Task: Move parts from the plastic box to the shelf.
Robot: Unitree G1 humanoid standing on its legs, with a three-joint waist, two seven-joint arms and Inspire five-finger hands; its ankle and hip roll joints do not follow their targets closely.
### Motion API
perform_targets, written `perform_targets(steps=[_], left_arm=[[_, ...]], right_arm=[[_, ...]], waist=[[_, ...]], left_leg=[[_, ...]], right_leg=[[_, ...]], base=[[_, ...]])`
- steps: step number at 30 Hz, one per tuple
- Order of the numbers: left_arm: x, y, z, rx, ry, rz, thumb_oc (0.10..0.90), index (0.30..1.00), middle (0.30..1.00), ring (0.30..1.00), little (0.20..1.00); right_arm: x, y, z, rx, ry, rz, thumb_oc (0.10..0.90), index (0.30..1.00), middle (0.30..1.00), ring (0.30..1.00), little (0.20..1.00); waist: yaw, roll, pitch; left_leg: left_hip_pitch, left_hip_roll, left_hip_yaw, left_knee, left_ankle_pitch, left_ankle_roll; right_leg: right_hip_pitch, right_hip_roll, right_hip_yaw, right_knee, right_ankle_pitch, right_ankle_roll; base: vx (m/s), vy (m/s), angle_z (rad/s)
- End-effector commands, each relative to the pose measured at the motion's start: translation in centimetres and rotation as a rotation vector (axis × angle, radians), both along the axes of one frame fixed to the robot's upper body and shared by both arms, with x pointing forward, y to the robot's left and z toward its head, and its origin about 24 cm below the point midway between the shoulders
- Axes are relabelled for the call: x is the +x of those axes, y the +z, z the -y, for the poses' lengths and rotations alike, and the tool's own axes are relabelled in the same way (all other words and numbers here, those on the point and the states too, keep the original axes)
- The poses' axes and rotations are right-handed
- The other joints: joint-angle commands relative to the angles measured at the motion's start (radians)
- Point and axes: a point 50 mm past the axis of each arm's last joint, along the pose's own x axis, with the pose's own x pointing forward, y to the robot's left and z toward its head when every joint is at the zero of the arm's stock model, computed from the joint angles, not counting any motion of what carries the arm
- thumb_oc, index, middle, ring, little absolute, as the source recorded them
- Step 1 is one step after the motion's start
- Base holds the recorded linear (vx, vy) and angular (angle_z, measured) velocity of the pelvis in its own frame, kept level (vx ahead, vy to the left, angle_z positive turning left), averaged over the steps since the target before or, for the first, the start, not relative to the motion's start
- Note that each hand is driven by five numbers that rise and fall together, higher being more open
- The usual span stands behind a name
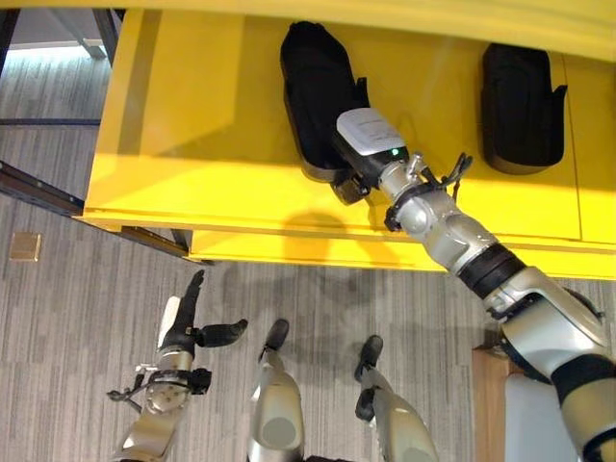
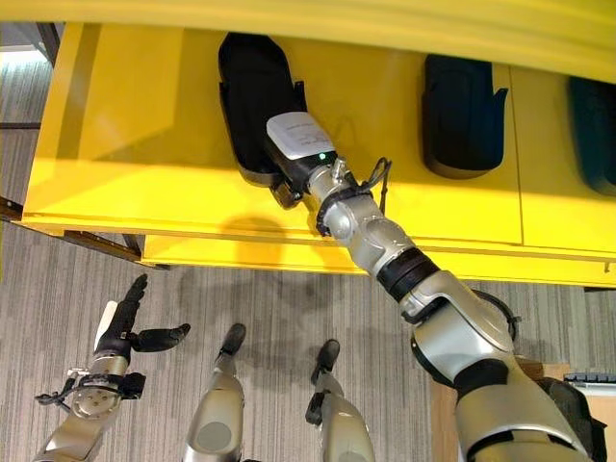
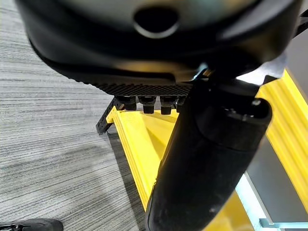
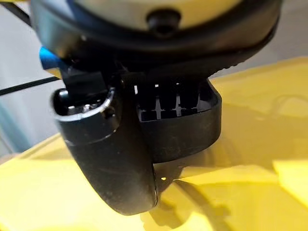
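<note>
Here the right robot hand (image 1: 348, 171) is extended over the yellow shelf (image 1: 192, 135) and rests at the near end of a black part (image 1: 313, 82) that lies flat on the shelf board. The right wrist view shows its fingers (image 4: 168, 103) hooked inside the open rim of that part (image 4: 192, 130), with the thumb (image 4: 113, 159) pressed down against the outer wall, so the right robot hand is gripping the black part. The body of the part extends away from the hand, toward the back of the shelf. A second black part (image 1: 520, 96) of the same shape lies on the same board, well apart from the right robot hand on its outer side, and touches nothing else. In the right eye view the edge of a third dark part (image 2: 597, 135) appears farther along the shelf, beyond the second one. The left robot hand (image 1: 183, 327) hangs low over the grey carpeted floor (image 1: 77, 337), below and in front of the shelf edge, with fingers straight, thumb spread sideways, and nothing in it. In the left wrist view the yellow shelf frame (image 3: 139, 144) lies just past its fingertips, not touching them.
</note>
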Motion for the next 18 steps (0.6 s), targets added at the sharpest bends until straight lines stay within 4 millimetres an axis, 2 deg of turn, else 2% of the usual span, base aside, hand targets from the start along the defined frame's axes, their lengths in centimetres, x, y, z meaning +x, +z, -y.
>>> perform_targets(steps=[1,18], left_arm=[[-0.2,2.6,-0.7,0.020,-0.010,0.139,0.900,1.000,1.000,1.000,1.000],[-0.2,2.4,-0.9,0.024,0.003,0.129,0.900,1.000,1.000,1.000,1.000]], right_arm=[[0.4,4.9,1.1,0.143,-0.065,0.156,0.400,0.300,0.300,0.300,0.300],[1.0,4.9,2.6,0.249,-0.145,0.169,0.400,0.300,0.300,0.300,0.300]], waist=[[0.007,-0.047,-0.029],[-0.003,-0.046,-0.025]], left_leg=[[0.028,-0.011,0.026,-0.064,0.051,0.086],[0.033,-0.011,0.030,-0.061,0.050,0.088]], right_leg=[[-0.003,-0.133,0.055,0.136,-0.088,0.098],[-0.008,-0.133,0.064,0.140,-0.086,0.099]], base=[[0.00,0.000,0.00],[0.00,0.000,0.00]])
